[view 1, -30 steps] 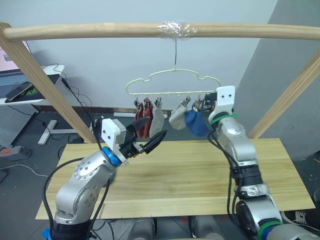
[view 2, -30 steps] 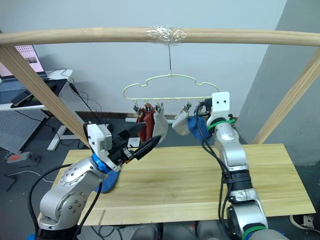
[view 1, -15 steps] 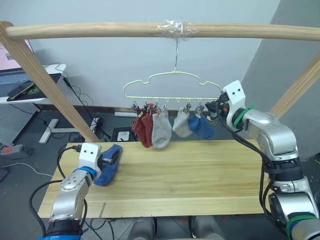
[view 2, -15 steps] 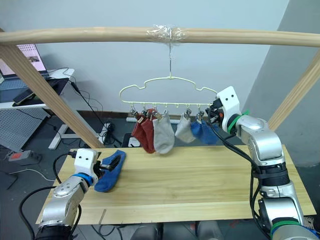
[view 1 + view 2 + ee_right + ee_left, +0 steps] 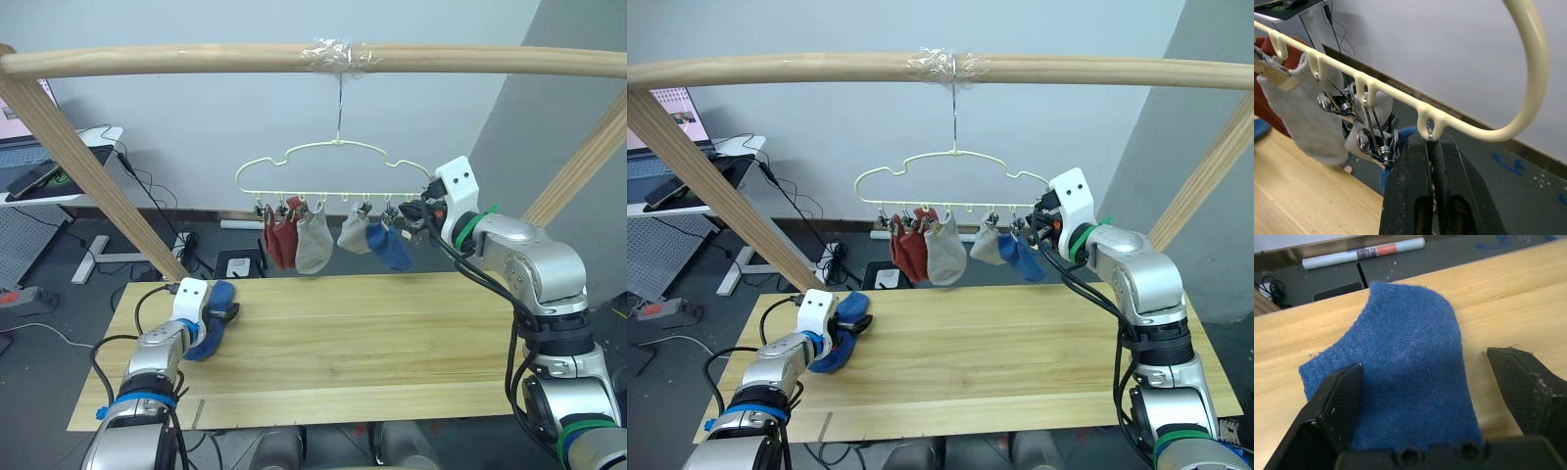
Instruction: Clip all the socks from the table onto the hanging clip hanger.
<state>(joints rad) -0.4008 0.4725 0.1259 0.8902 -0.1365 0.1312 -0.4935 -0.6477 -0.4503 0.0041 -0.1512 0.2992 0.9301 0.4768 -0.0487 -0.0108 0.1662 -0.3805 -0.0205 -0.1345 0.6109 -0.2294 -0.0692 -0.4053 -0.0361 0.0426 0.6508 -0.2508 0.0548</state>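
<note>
Blue sock (image 5: pixel 212 331), last one on the table (image 5: pixel 392 343), lies near the left end toward the far edge. Left gripper (image 5: pixel 1437 396) straddles it, fingers apart, not yet closed. Judged step: picking up the sixth sock; next, close on it, then lift to the clip hanger (image 5: pixel 333 168). Five socks already hang there: two rust red, two grey, one blue. Right gripper (image 5: pixel 1431 147) has its fingers pressed together on the end clip (image 5: pixel 1429 131). Wooden pole frame (image 5: pixel 294 59) carries the hanger; its slanted left post stands near the lift path.

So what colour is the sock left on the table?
Blue sock; clearest in the left wrist view.
</note>
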